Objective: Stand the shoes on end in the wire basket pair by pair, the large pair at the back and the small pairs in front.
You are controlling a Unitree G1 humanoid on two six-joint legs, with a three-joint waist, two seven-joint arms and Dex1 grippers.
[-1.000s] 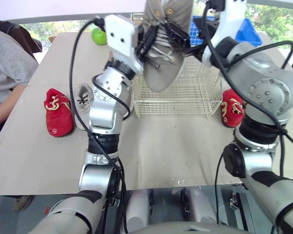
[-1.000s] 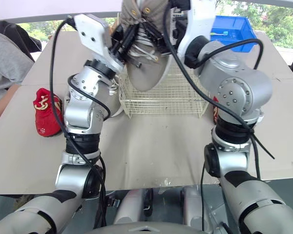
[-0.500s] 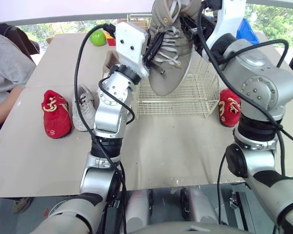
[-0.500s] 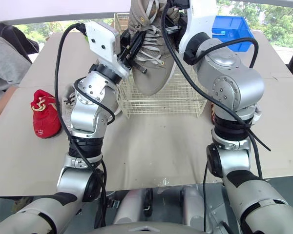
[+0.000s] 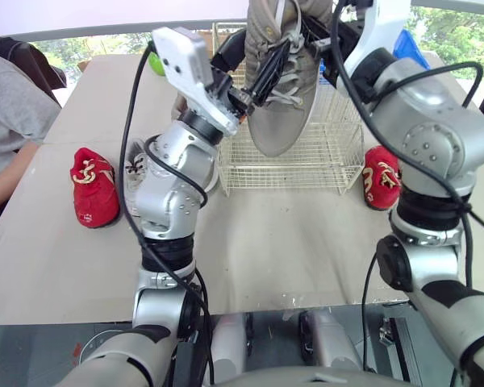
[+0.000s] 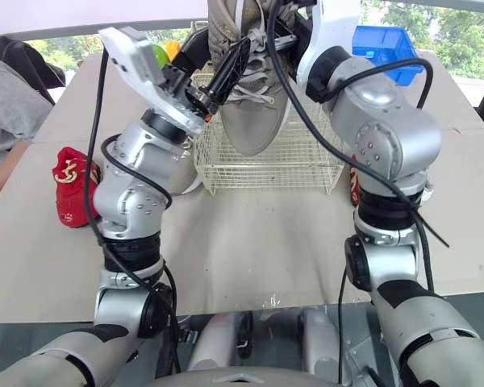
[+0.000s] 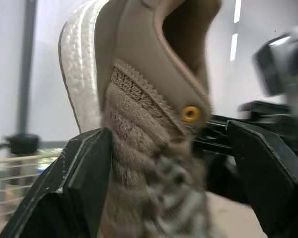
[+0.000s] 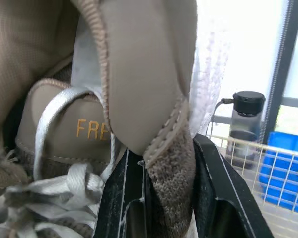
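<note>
large shoe (image 5: pixel 282 121): tan, hangs toe-down, heel up, over the wire basket (image 5: pixel 286 165); looks not yet seated.
right gripper (image 8: pixel 166 153): clenched on the heel collar, takes the weight.
left gripper (image 7: pixel 170 134): fingers (image 7: pixel 84 168) spread either side of the laced upper, unclamped.
step: placing the large shoe in the back row.
do well: probably carry it toward the far wall first, lower straight, let go once the toe rests.
risk: laces may snag the wire.
waiting: red shoe (image 5: pixel 93 185) and grey shoe (image 5: pixel 137 169) left of the basket, red shoe (image 5: pixel 381 177) right, on table (image 5: pixel 290 242).
</note>
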